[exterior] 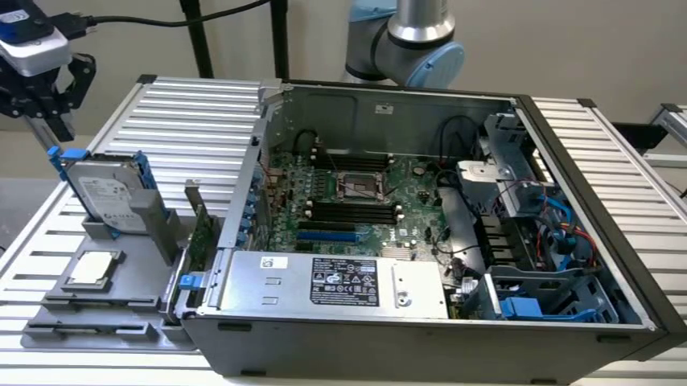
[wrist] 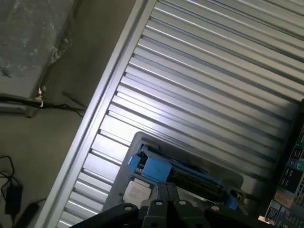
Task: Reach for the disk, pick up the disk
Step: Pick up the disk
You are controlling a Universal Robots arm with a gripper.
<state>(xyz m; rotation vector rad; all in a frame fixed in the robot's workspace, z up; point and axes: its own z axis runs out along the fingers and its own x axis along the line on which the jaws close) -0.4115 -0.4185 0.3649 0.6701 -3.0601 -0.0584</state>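
pose: hangs at ext view's far left, wrist cam on top, gripper point(exterior: 51, 129) aimed straight down over grey fixture tray point(exterior: 86, 328) on slatted table point(exterior: 193, 104). arm joint point(exterior: 413, 40) behind open pc case point(exterior: 429, 346). in tray: disk point(exterior: 108, 189) upright in a slot, blue rails on its edges, label facing ext view; cpu chip point(exterior: 93, 268) flat in sq recess nearer front; expansion card point(exterior: 199, 229) upright by case wall. in case: motherboard point(exterior: 355, 193), psu point(exterior: 333, 281) w/ black-white label. fingers point(wrist: 163, 192) pressed together, nothing between; tips just above disk's top rail, contact unclear.
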